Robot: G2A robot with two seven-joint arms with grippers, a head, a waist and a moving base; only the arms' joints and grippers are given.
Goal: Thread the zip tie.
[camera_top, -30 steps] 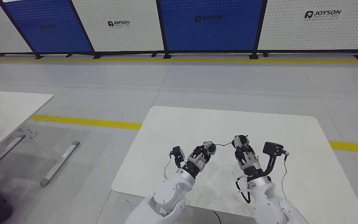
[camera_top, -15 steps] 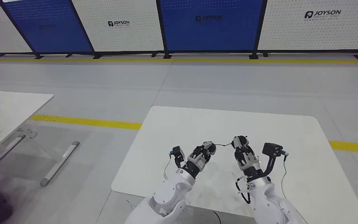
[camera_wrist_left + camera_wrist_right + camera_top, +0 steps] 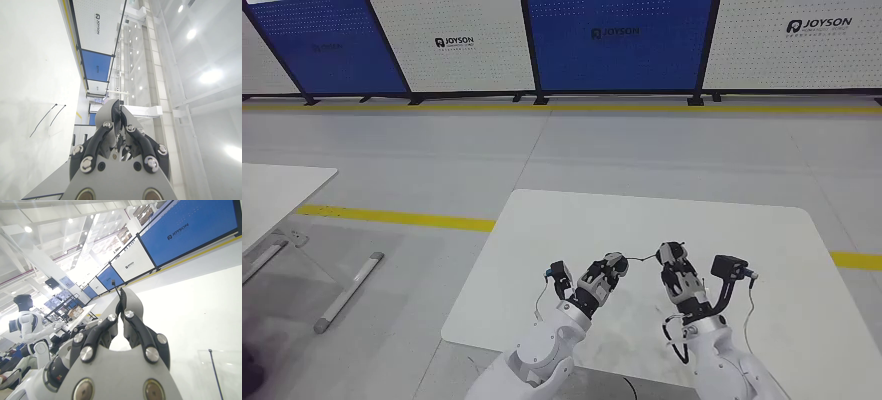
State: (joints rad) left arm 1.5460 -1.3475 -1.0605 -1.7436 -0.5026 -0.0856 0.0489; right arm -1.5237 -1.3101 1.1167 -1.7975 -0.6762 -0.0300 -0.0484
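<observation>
Top view: white table [image 3: 722, 220], matte, rounded corners, on a grey floor [image 3: 442, 160] crossed by a yellow line [image 3: 392, 216]. Blue and white perforated partition panels [image 3: 622, 40] stand behind.

Zip tie [image 3: 642, 259]: thin, black, ribbed strap, held above the table between both grippers.
Right gripper [image 3: 121, 294]: black textured pads clamped on the strap, square head sticking out past the tips.
Left gripper [image 3: 120, 109]: pads pressed together on the strap's other end.
Spare ties [image 3: 56, 115]: two, flat on the table, on a clear sheet [image 3: 226, 361].
</observation>
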